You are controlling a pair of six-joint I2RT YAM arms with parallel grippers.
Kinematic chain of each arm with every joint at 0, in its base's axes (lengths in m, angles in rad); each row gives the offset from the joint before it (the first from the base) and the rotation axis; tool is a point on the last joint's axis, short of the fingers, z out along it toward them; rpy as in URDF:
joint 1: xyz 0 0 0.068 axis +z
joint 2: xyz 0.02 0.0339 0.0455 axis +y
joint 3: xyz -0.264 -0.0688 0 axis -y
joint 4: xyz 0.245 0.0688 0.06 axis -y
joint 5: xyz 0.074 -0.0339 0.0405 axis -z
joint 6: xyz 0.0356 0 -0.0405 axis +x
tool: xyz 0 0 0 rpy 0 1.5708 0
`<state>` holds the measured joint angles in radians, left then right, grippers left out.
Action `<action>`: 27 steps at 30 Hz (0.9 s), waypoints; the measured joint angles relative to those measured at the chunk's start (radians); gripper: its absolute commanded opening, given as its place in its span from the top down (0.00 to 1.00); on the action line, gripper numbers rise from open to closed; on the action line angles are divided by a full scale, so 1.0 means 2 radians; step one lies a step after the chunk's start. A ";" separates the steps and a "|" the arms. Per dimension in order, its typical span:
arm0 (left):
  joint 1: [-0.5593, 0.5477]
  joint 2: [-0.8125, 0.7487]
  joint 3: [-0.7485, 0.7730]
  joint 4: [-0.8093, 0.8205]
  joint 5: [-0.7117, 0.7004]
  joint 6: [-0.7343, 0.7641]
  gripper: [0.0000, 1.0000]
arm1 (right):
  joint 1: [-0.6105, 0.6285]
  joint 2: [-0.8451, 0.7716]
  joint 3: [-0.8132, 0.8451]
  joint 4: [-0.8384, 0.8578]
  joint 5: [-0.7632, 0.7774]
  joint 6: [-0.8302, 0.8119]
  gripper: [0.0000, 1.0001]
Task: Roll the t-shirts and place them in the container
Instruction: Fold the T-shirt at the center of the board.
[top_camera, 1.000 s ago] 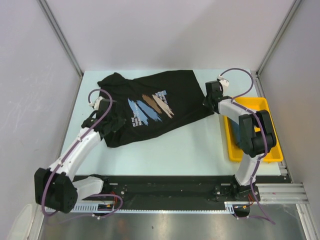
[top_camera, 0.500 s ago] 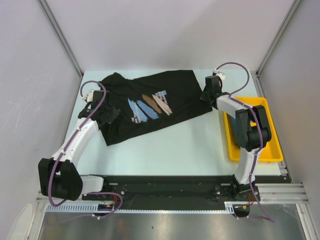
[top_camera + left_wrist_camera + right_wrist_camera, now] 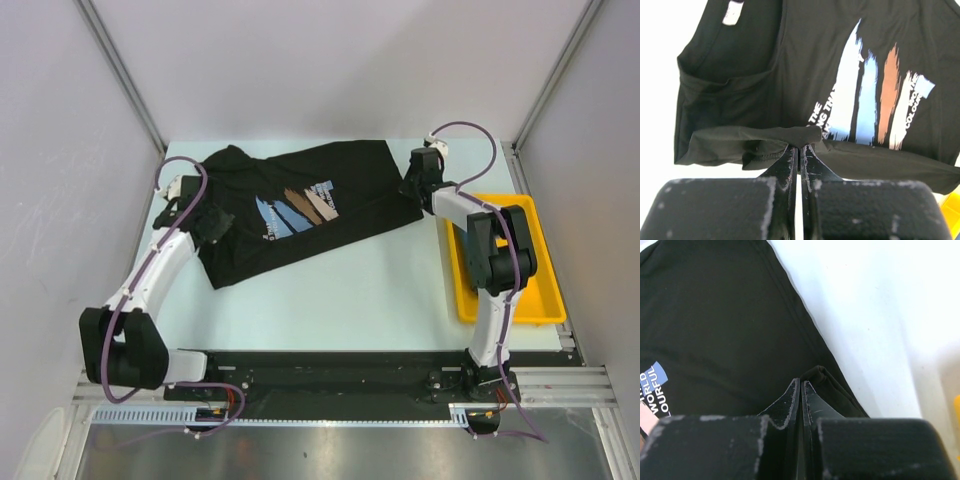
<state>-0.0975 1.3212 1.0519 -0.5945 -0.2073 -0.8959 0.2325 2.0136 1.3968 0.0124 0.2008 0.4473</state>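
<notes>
You had the black shirt (image 3: pixel 310 205) spread across the upper middle of the surface (image 3: pixel 350 290). Your left end effector (image 3: pixel 800 146) was clamped on its left edge and your right end effector (image 3: pixel 801 384) on its right edge. Bare surface lay below its lower edge.

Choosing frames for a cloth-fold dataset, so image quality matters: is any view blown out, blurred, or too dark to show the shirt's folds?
Top external: even light, sharp, but the black t-shirt reads as a nearly flat dark mass. Left wrist: table blown out white, print crisp, left gripper blurred at its near end. Right wrist: table washed out, cloth almost featureless black beyond the right gripper.
</notes>
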 measured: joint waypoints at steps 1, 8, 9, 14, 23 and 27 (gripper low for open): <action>0.000 0.006 0.005 0.000 0.000 0.001 1.00 | 0.000 0.003 0.003 0.001 0.000 0.000 0.96; 0.010 0.041 0.042 -0.006 -0.002 0.009 1.00 | -0.001 0.022 0.021 0.004 -0.003 0.000 0.96; 0.013 0.046 0.049 -0.008 -0.003 0.011 1.00 | -0.001 0.024 0.024 0.003 -0.004 0.000 0.96; 0.026 0.063 0.071 -0.011 -0.008 0.022 1.00 | -0.001 0.040 0.052 0.003 -0.005 0.002 0.96; 0.034 0.108 0.093 -0.010 -0.009 0.035 1.00 | 0.000 0.066 0.093 -0.001 -0.011 0.002 0.97; 0.035 0.118 0.101 -0.010 -0.009 0.040 1.00 | 0.000 0.076 0.102 -0.003 -0.012 0.001 0.97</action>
<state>-0.0265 1.5581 1.2541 -0.6155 -0.2245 -0.8162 0.2317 2.1647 1.6009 0.0059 0.1761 0.4500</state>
